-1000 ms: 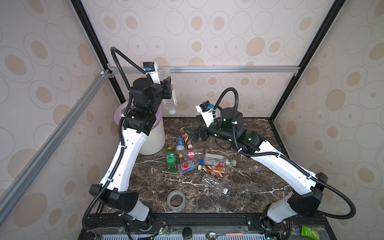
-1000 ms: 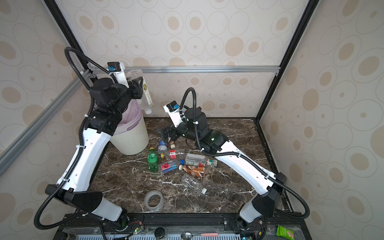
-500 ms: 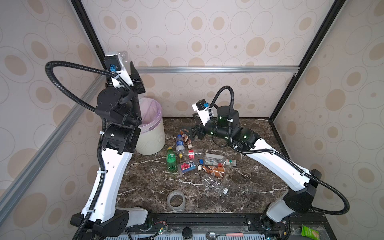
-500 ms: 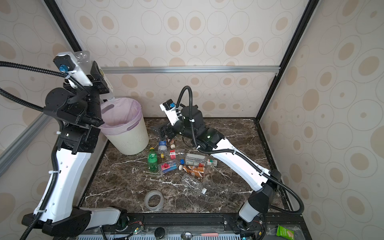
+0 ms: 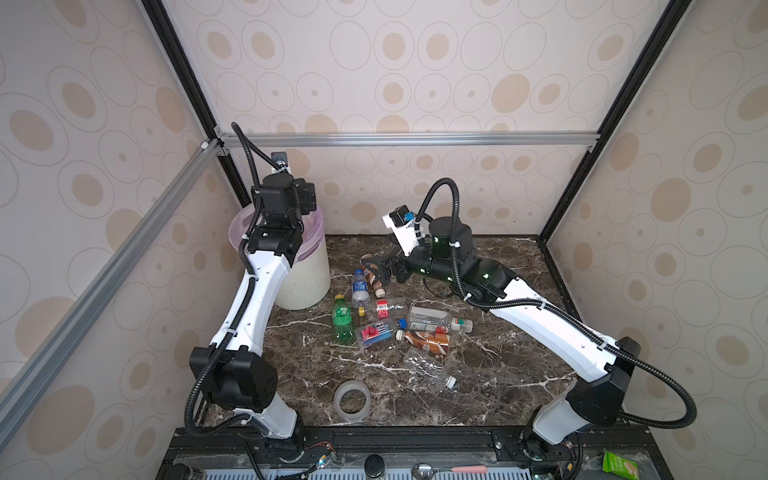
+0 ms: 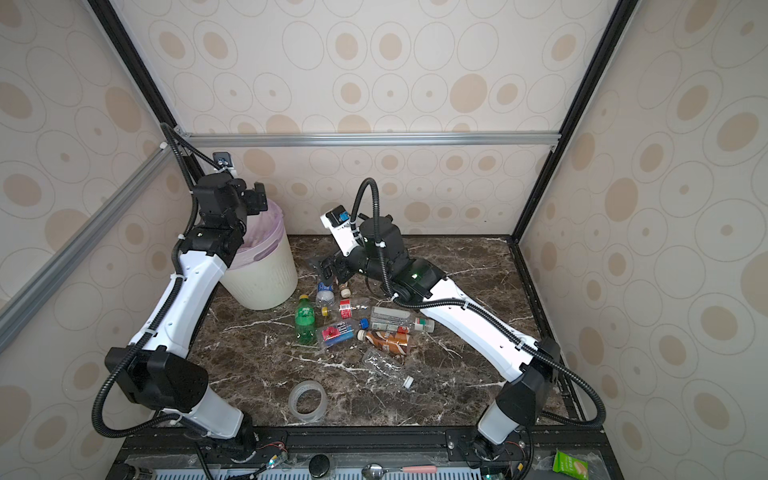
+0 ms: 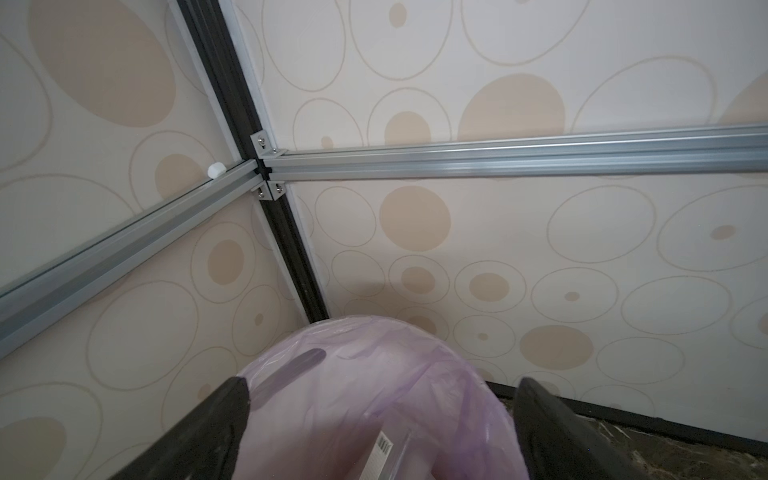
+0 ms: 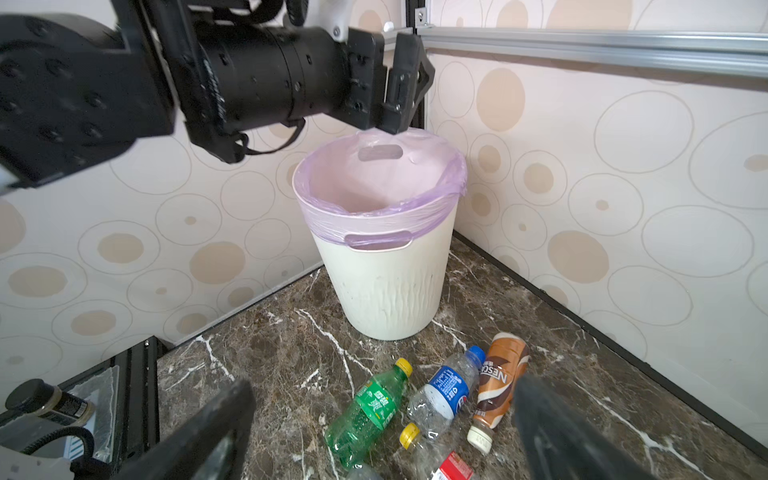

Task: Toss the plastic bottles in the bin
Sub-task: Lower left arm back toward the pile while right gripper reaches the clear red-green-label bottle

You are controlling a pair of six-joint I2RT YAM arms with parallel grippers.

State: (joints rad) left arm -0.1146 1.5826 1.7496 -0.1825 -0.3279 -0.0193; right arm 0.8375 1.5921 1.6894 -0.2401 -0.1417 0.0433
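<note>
My left gripper (image 5: 306, 198) (image 7: 380, 409) hangs open over the bin (image 5: 305, 282) (image 8: 390, 282), a cream wastebasket with a pale lilac liner. A clear bottle with a barcode label (image 7: 385, 446) lies inside it, free of the jaws. My right gripper (image 5: 376, 270) (image 8: 380, 399) is open well above the marble table, at the back of the plastic bottles. Below it lie a green bottle (image 8: 368, 409), a blue-labelled one (image 8: 446, 392) and a brown one (image 8: 496, 380). Several more lie nearer the front, among them a large clear one (image 5: 436, 322) and a crushed one (image 5: 428, 368).
A clear tape ring (image 5: 351, 401) lies near the front edge of the table (image 5: 498, 374). The bin stands in the back left corner against the walls and the black frame post (image 7: 286, 232). Aluminium rails (image 5: 407, 139) run along the walls above.
The left gripper held a clear bottle above the bin, swung left and came down, and now hangs open over the bin with the bottle inside. The right gripper barely moved.
</note>
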